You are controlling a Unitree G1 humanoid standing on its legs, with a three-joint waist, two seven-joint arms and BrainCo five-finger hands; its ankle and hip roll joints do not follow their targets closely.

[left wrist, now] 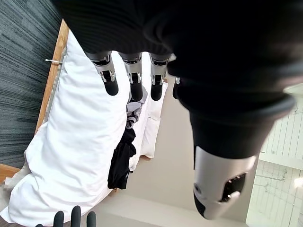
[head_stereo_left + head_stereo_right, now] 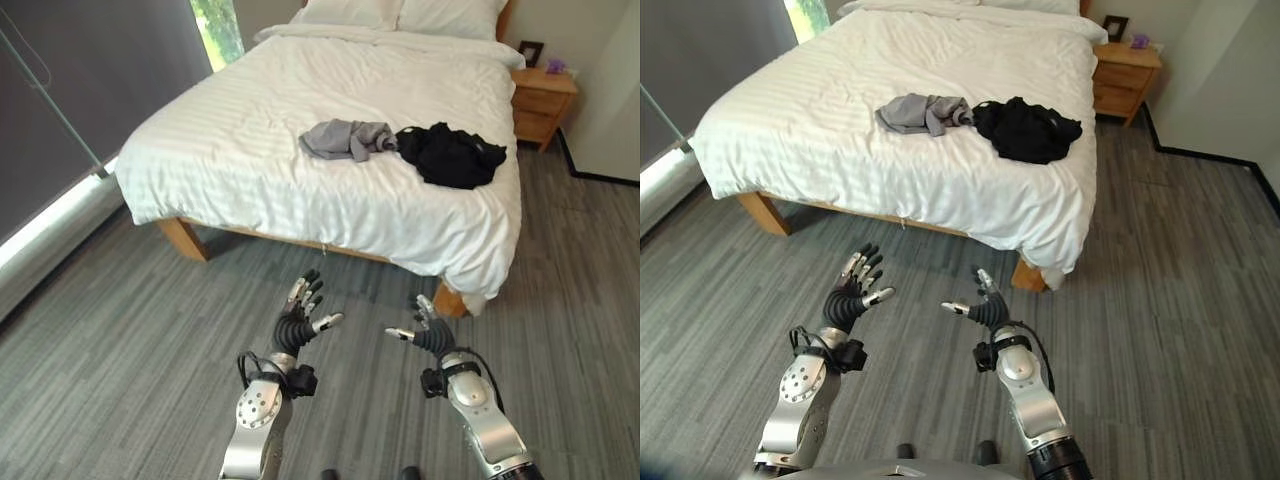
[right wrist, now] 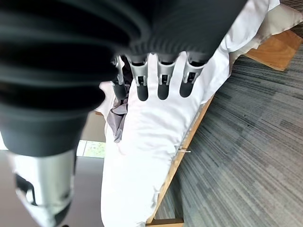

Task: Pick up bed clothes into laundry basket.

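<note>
While both the left robot hand (image 2: 300,318) and right robot hand (image 2: 425,330) hang released over the floor, the approach seems unfinished; next, reach the grey garment (image 2: 346,138) and black garment (image 2: 450,153) near the bed's (image 2: 220,140) foot edge.

Both eye views look down from the robot's head across the floor (image 2: 90,380) to the bed (image 2: 250,140), some way ahead. Each wrist view looks closely along its own fingers at that same bed.
</note>
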